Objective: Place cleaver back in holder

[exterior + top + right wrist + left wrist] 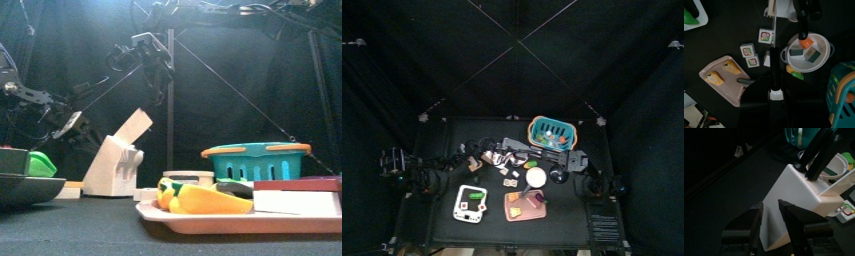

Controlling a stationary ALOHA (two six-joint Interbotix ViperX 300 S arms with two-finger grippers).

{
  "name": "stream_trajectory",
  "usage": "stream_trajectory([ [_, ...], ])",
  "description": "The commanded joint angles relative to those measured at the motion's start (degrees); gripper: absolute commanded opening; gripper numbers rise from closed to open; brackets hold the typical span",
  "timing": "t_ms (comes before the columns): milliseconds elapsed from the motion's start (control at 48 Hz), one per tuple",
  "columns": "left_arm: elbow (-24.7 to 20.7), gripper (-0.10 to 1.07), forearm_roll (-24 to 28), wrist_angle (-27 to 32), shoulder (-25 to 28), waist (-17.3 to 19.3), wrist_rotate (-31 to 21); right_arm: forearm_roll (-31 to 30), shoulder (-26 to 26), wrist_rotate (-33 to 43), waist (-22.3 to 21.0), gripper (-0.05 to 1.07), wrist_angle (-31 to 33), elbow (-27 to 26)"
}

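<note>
The white knife holder [114, 168] stands left of centre on the table. It also shows in the top view [486, 157]. The cleaver [134, 126] slants up out of the holder's top, blade pale. In the right wrist view the cleaver [771, 45] shows edge-on as a thin line running to the holder [783, 7]. My right gripper [773, 75] is shut on the cleaver's handle end. My left gripper [771, 212] is shut on the lower edge of the holder [797, 188], one jaw on each side. The right arm's black links reach in high above the holder.
A teal basket [257, 160] stands at the back right. A pink tray [723, 72] with yellow food, a white pot [809, 50] with toy food, and small cards [748, 50] lie around. A green item on a plate [38, 165] sits far left.
</note>
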Motion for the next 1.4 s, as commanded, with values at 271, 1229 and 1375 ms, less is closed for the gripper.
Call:
stream_trajectory([
  [271,-1.2,0.74,0.4,0.3,0.2,-0.5,0.1,0.3,1.8,-0.1,-0.6,0.39,-0.3,-6.8],
  [1229,-1.1,0.74,0.5,0.4,0.1,-0.6,0.1,-0.5,4.0,0.1,-1.1,0.71,-0.3,-12.1],
  [1375,-1.1,0.74,0.5,0.4,-0.2,-0.6,0.1,-0.5,3.9,0.0,-0.9,0.71,0.0,-12.2],
])
